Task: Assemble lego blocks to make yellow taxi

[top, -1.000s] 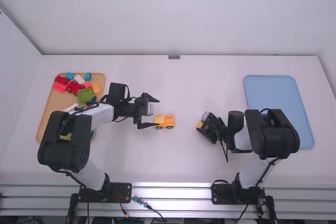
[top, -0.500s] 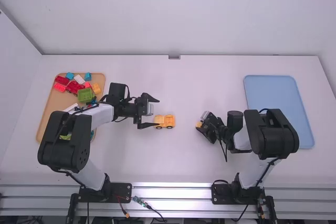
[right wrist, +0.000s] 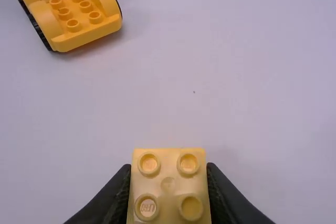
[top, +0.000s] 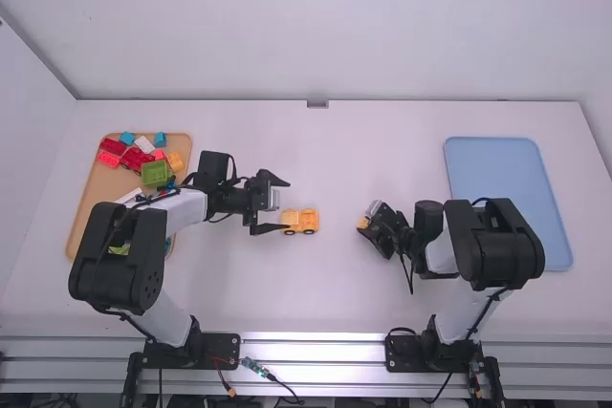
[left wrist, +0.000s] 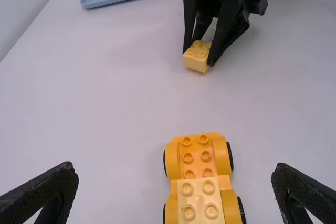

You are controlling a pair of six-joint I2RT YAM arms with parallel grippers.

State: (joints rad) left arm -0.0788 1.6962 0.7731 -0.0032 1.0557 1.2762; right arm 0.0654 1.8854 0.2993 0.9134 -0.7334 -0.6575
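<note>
In the high view my left gripper [top: 287, 204] is open just left of the yellow car base [top: 301, 222]. In the left wrist view, the car base [left wrist: 197, 156] carries a paler yellow block [left wrist: 199, 199] on one part, with bare studs on the other; its near end is cut off. My left gripper [left wrist: 174, 174] has nothing between its fingers. Right of the car, my right gripper [top: 369, 226] is shut on a yellow block [top: 362, 225]. The right wrist view shows my right gripper [right wrist: 168, 174] pinching this four-stud block [right wrist: 168, 184] by its sides, studs facing the camera.
A tan tray [top: 88, 209] with red, green, blue, white and yellow pieces lies at the far left, partly under the left arm. On the right stands a blue tray [top: 497, 164], near the right arm. White table surface separates the car base from the held block.
My right gripper has shifted very slightly, still holding the block. The left arm and the car base have stayed where they were.
</note>
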